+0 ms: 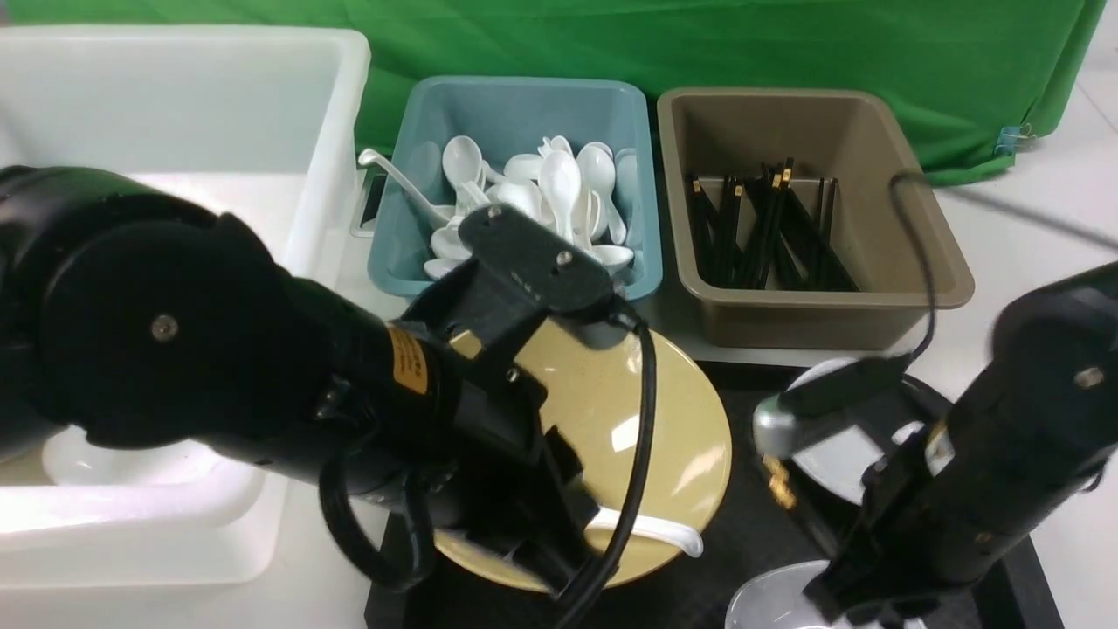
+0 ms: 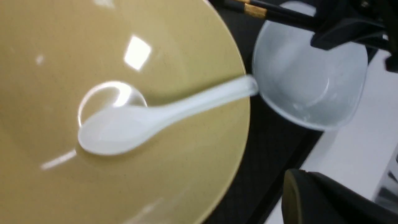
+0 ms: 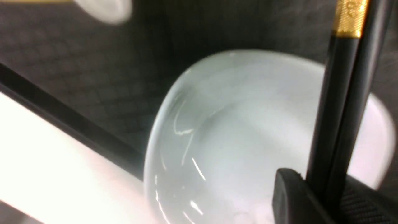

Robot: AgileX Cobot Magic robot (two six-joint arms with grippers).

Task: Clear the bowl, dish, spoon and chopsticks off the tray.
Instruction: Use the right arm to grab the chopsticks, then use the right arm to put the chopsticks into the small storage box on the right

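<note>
The mustard-yellow bowl [image 1: 664, 419] sits on the black tray [image 1: 751, 533], and the white spoon [image 2: 130, 124] lies in it with its handle [image 1: 651, 528] over the rim. My left gripper [image 2: 298, 199] hovers shut and empty above the bowl. My right gripper [image 3: 323, 189] is shut on the black chopsticks [image 3: 339, 124], whose gold bands [image 1: 780, 491] stick out above a white dish [image 3: 248, 140] at the tray's near edge [image 1: 769, 603]. The left arm hides much of the bowl in the front view.
A second white dish [image 1: 830, 454] sits behind the right arm. Beyond the tray stand a teal bin [image 1: 515, 105] full of spoons, a brown bin [image 1: 821, 114] holding chopsticks, and at the left a large white tub [image 1: 175, 105].
</note>
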